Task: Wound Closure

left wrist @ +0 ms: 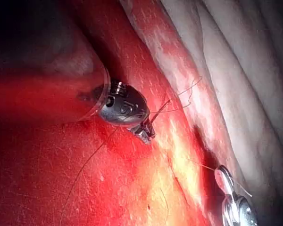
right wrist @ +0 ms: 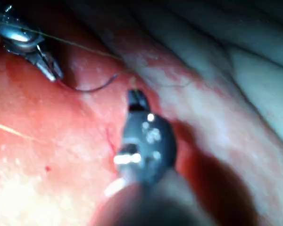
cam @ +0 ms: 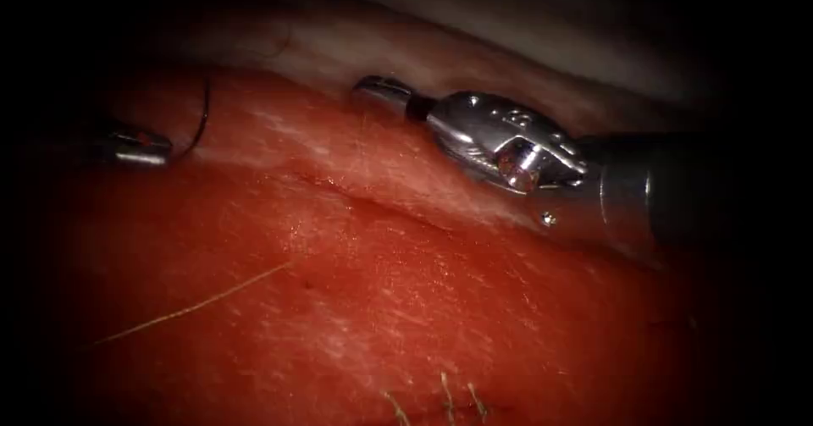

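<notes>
Endoscope: left claw (cam: 157,148) pinches the needle (cam: 201,121) at 1 end, above the tissue (cam: 406,307); right claw (cam: 381,90) pressed together on the thread.

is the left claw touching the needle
Touching. In the endoscope view the left claw is shut on the lower end of the curved needle; the right wrist view shows the needle running from its tips too.

Tissue under my tools

Red fluid (cam: 406,307) coats the tissue (cam: 356,180); thread (cam: 195,306) lies across it left of the cut (cam: 381,201).
</notes>
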Available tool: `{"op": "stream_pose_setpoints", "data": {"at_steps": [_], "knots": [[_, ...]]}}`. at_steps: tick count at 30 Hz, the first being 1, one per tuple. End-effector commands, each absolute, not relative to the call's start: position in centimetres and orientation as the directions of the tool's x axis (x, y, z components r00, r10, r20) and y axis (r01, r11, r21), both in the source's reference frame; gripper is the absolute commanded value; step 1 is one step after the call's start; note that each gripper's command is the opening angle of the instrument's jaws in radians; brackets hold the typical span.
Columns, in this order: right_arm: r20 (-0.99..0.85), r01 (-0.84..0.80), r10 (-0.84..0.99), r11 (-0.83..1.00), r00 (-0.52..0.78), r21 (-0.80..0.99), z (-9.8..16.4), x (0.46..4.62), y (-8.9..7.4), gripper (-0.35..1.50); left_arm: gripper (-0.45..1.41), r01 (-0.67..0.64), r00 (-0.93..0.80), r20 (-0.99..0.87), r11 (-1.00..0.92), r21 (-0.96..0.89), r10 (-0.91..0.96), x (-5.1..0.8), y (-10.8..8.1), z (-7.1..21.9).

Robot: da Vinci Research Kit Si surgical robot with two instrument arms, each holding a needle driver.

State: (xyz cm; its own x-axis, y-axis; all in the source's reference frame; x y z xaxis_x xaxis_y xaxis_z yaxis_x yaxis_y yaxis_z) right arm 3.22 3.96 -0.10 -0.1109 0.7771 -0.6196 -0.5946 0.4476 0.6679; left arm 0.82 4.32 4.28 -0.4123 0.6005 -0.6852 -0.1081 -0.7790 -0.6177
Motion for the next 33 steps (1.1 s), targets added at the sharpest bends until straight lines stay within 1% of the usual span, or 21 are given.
{"op": "stream_pose_setpoints", "data": {"at_steps": [1, 4, 5, 9, 10, 11, 12, 15, 19, 21, 22, 23, 24, 26, 29, 30, 33], "knots": [[-0.624, -0.594, 0.773, 0.452, -0.112, 0.666, -0.1, 3.31, 4.0, -0.35, -0.35, -0.105, -0.417, -0.680, -0.776, -0.622, 0.602, 0.77, 4.3, 4.3], [-0.627, -0.592, 0.770, 0.453, -0.118, 0.667, -0.2, 3.31, 4.1, -0.35, -0.35, -0.107, -0.451, -0.656, -0.766, -0.634, 0.605, 0.75, 4.2, 4.3], [-0.626, -0.592, 0.771, 0.452, -0.118, 0.667, -0.2, 3.31, 4.1, -0.35, -0.31, -0.109, -0.458, -0.648, -0.762, -0.638, 0.608, 0.75, 4.2, 4.3], [-0.628, -0.592, 0.768, 0.452, -0.122, 0.668, -0.2, 3.31, 4.1, -0.35, 0.02, -0.120, -0.465, -0.627, -0.746, -0.655, 0.625, 0.70, 4.2, 4.3], [-0.631, -0.593, 0.766, 0.455, -0.119, 0.664, -0.2, 3.31, 4.1, -0.35, 0.15, -0.122, -0.464, -0.622, -0.742, -0.659, 0.630, 0.69, 4.2, 4.3], [-0.631, -0.593, 0.767, 0.455, -0.119, 0.665, -0.2, 3.31, 4.1, -0.35, 0.33, -0.136, -0.462, -0.618, -0.739, -0.660, 0.636, 0.67, 4.2, 4.3], [-0.630, -0.593, 0.767, 0.455, -0.119, 0.665, -0.2, 3.31, 4.1, -0.35, 0.40, -0.147, -0.460, -0.613, -0.736, -0.660, 0.642, 0.67, 4.3, 4.2], [-0.630, -0.592, 0.767, 0.455, -0.119, 0.665, -0.2, 3.31, 4.2, -0.35, 0.53, -0.188, -0.460, -0.579, -0.711, -0.678, 0.674, 0.63, 4.3, 4.2], [-0.628, -0.594, 0.768, 0.451, -0.122, 0.667, -0.2, 3.31, 4.2, -0.35, 0.65, -0.215, -0.447, -0.534, -0.666, -0.714, 0.717, 0.52, 4.3, 3.9], [-0.629, -0.597, 0.768, 0.448, -0.125, 0.665, -0.2, 3.29, 4.2, -0.27, 0.65, -0.207, -0.446, -0.526, -0.656, -0.726, 0.724, 0.49, 4.3, 3.8], [-0.630, -0.599, 0.766, 0.446, -0.128, 0.665, -0.3, 3.29, 4.2, -0.08, 0.65, -0.199, -0.447, -0.525, -0.653, -0.731, 0.724, 0.48, 4.2, 3.8], [-0.630, -0.606, 0.766, 0.442, -0.129, 0.662, -0.3, 3.29, 4.2, 0.41, 0.65, -0.190, -0.453, -0.520, -0.649, -0.737, 0.724, 0.45, 4.2, 3.7], [-0.634, -0.616, 0.762, 0.440, -0.128, 0.653, -0.3, 3.29, 4.2, 0.66, 0.65, -0.185, -0.456, -0.518, -0.646, -0.741, 0.724, 0.43, 4.2, 3.7], [-0.647, -0.630, 0.753, 0.446, -0.118, 0.635, -0.3, 3.29, 4.2, 0.93, 0.65, -0.179, -0.454, -0.512, -0.638, -0.749, 0.729, 0.38, 4.2, 3.6], [-0.665, -0.633, 0.740, 0.469, -0.099, 0.616, -0.3, 3.29, 4.2, 0.98, 0.64, -0.201, -0.448, -0.504, -0.632, -0.748, 0.739, 0.34, 4.3, 3.4], [-0.672, -0.634, 0.735, 0.478, -0.092, 0.608, -0.3, 3.29, 4.2, 0.99, 0.64, -0.239, -0.418, -0.508, -0.631, -0.738, 0.753, 0.32, 4.4, 3.3], [-0.683, -0.637, 0.726, 0.489, -0.083, 0.596, -0.3, 3.29, 4.1, 1.04, 0.64, -0.260, -0.378, -0.529, -0.635, -0.727, 0.760, 0.30, 4.6, 3.1]]}}
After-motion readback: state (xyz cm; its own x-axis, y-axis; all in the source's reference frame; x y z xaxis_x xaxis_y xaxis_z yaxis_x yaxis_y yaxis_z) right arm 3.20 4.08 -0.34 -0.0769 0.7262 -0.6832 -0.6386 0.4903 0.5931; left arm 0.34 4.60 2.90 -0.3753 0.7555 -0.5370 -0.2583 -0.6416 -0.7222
